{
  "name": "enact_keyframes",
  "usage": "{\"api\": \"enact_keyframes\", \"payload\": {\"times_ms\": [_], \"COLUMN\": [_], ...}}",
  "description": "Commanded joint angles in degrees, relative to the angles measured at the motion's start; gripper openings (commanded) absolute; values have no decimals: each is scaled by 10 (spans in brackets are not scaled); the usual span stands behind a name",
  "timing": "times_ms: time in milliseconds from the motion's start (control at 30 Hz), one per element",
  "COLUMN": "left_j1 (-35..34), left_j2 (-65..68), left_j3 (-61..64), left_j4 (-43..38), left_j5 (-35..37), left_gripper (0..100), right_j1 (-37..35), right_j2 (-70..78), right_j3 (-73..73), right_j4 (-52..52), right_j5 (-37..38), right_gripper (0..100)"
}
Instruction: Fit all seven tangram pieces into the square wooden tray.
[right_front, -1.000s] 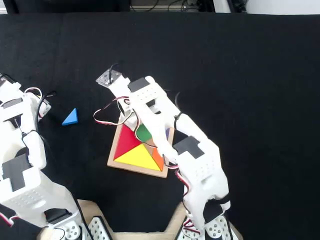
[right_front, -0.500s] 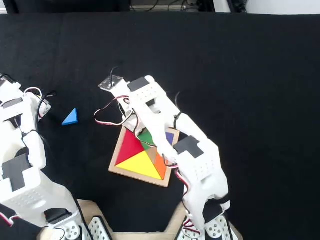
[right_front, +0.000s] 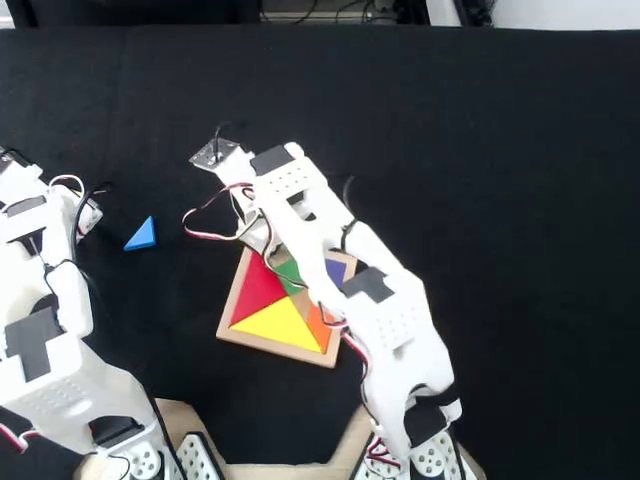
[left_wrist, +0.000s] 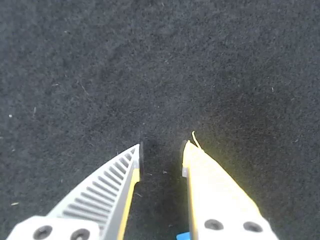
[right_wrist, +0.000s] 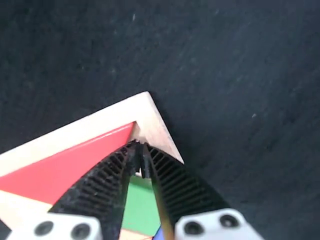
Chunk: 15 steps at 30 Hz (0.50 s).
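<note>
The square wooden tray (right_front: 275, 350) lies mid-table, holding a red triangle (right_front: 256, 288), a yellow triangle (right_front: 275, 322), a green piece (right_front: 292, 270), an orange piece (right_front: 316, 322) and a purple piece (right_front: 335, 270). My right gripper (right_wrist: 140, 150) is shut, its tips down at the tray's far corner (right_wrist: 150, 112), at the edge of the red triangle (right_wrist: 75, 162) and above the green piece (right_wrist: 140, 200). A small blue triangle (right_front: 141, 235) lies loose on the cloth to the left. My left gripper (left_wrist: 161, 150) stands open over bare cloth, with a sliver of blue (left_wrist: 183, 235) showing between its fingers.
Black cloth covers the whole table. The left arm (right_front: 40, 290) stands along the left edge, close to the blue triangle. The right arm (right_front: 380, 320) stretches over the tray's right side and hides part of it. Loose servo cables (right_front: 215, 225) hang beside the tray's far corner.
The right arm has shifted slightly over the tray's far corner, and the tray has slid a little toward the near side and turned. The purple piece now shows. The left arm has kept still.
</note>
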<state>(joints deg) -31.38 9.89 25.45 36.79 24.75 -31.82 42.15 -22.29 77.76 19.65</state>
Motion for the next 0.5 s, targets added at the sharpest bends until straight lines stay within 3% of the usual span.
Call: {"api": "enact_keyframes", "payload": {"times_ms": [0, 467], "left_j1": [-1, -2], "left_j2": [-4, -4], "left_j3": [-21, -21], "left_j4": [-8, -8], "left_j5": [5, 5], "left_gripper": [149, 148], "right_j1": [5, -81], "right_j2": [30, 67], "right_j3": [-67, -171], "right_j4": [2, 114], "right_j5": [11, 90], "right_gripper": [11, 11]}}
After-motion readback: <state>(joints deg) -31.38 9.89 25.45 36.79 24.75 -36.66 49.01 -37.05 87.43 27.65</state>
